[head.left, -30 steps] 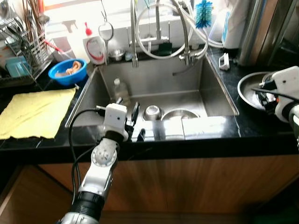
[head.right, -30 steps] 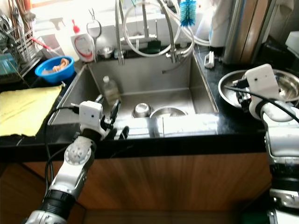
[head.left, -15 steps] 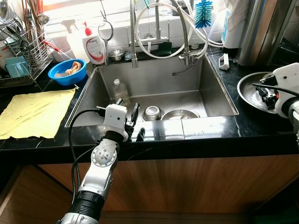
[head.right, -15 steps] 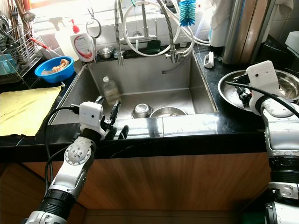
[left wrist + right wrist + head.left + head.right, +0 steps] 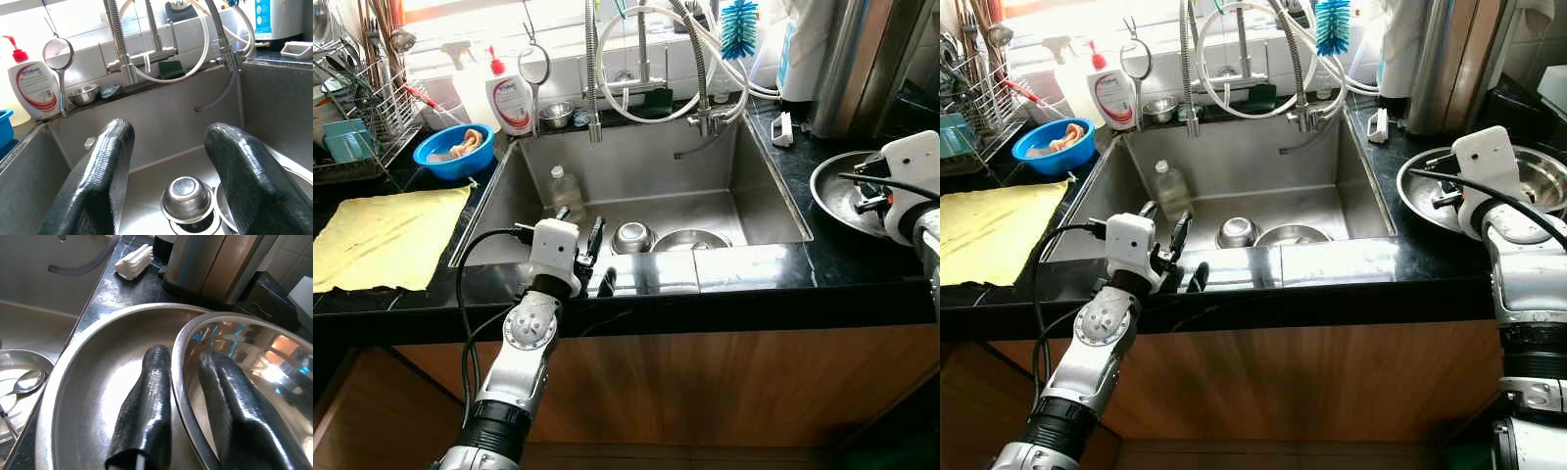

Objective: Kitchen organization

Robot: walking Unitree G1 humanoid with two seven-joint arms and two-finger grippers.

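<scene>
The right gripper (image 5: 183,396) has shifted slightly over the counter (image 5: 862,259); its jaws straddle the bowl (image 5: 254,362) rim, nested in a pan (image 5: 98,382). Left gripper (image 5: 173,161) hovers open over the sink (image 5: 636,186).

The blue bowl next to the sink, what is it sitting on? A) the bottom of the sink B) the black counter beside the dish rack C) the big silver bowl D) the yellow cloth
B: the blue bowl sits on the black counter at the sink's left corner, next to the dish rack and behind the yellow cloth.
</scene>
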